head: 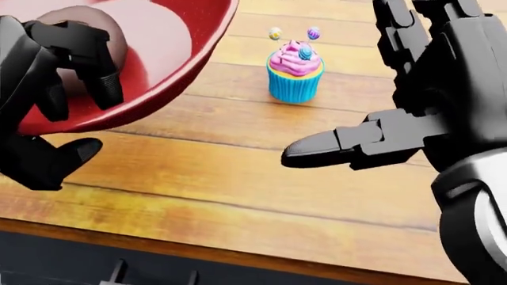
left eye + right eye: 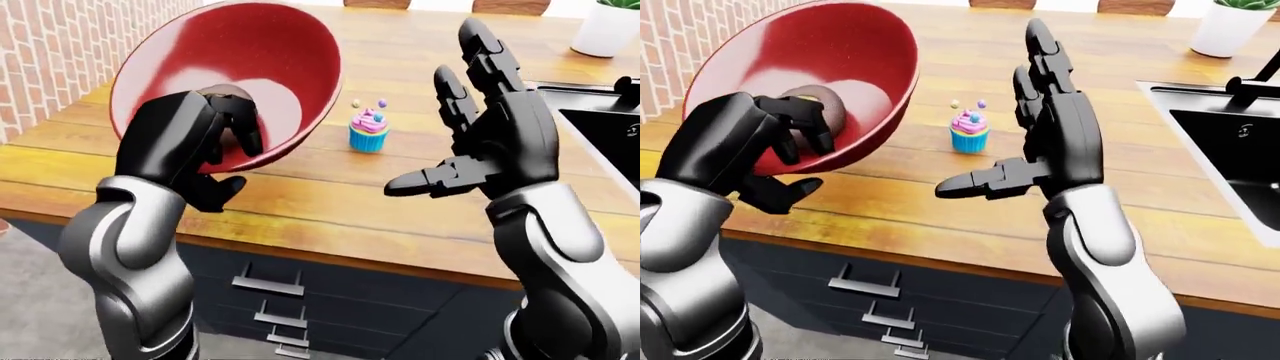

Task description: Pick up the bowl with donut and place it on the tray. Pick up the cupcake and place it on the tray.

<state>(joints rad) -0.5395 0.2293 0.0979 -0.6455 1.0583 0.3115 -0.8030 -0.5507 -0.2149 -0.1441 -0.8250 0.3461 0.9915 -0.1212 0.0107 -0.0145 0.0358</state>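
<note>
1. This is a simulated home kitchen, going by its fittings and the food on show.
2. A long wooden plank desk (image 2: 300, 202) runs across the scene, with dark cabinet drawers (image 2: 265, 285) and metal bar handles under its near edge.
3. A black sink (image 2: 1230, 142) is set into the desk at the right, with a dark tap (image 2: 1252, 79) beside it.
4. A brick wall (image 2: 60, 52) stands at the left.
5. A white plant pot (image 2: 1220, 30) sits at the far right, and wooden chair backs (image 2: 510, 6) show along the far edge.
6. A red bowl (image 2: 840, 60) and a frosted cupcake (image 2: 368, 131) fit a kitchen.
</note>
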